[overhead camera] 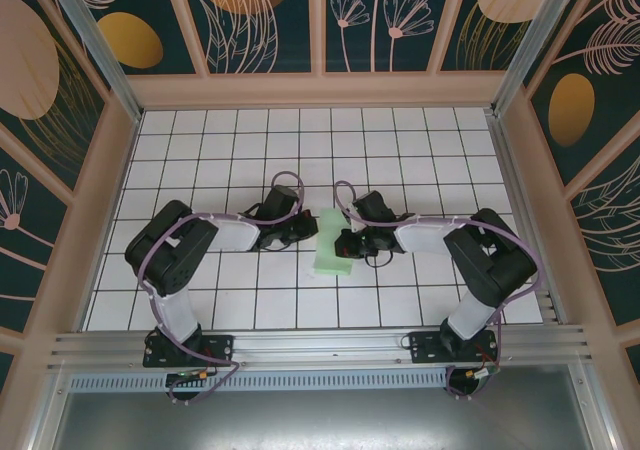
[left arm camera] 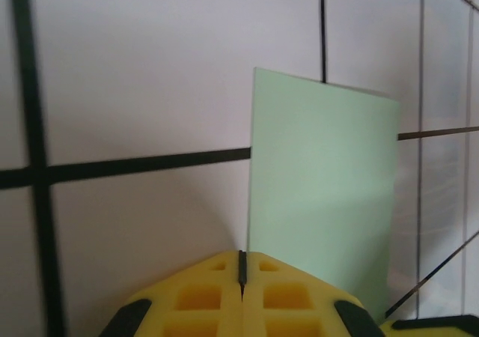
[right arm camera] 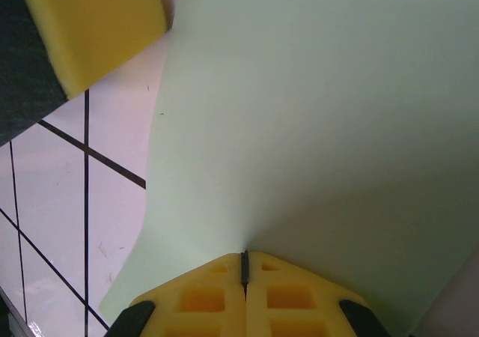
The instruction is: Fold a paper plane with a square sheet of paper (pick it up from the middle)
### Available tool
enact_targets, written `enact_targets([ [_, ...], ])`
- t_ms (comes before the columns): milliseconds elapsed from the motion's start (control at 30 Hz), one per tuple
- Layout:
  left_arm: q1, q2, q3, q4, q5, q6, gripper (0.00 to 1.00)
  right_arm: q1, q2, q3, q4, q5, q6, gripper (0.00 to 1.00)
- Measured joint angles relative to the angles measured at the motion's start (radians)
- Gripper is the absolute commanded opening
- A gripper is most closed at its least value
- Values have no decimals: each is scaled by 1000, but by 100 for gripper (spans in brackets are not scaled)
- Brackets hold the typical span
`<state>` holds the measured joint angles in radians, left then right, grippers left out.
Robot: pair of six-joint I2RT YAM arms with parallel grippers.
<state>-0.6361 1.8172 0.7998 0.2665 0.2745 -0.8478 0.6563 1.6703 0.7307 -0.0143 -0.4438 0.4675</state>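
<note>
Top external is showing the paper (overhead camera: 331,238) as a pale green oblong. The right gripper (right arm camera: 243,266) is pinching it; the left gripper (left arm camera: 242,266) is sitting closed.

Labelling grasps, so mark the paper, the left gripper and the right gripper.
paper (overhead camera: 328,246): top view, middle of its bare green face.
left gripper (left arm camera: 242,268): left wrist view, seam between its shut yellow fingertips.
right gripper (right arm camera: 244,266): right wrist view, seam between its shut fingertips.

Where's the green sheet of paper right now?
In the top view the square sheet of paper is mid-table between the two arms, with the left gripper closed beside its left edge, and pinched by the right gripper on its right side.
</note>
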Motion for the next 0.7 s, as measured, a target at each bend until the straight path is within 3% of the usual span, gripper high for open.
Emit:
enact_targets([
  [200,2,-86,0,-126,-63,33,0,0,37,34,11,-18,-45,0],
  [367,2,-132,0,-129,-73,37,0,0,94,97,11,-37,-90,0],
  [700,5,-21,42,-121,-49,36,0,-5,153,157,35,-61,-103,0],
])
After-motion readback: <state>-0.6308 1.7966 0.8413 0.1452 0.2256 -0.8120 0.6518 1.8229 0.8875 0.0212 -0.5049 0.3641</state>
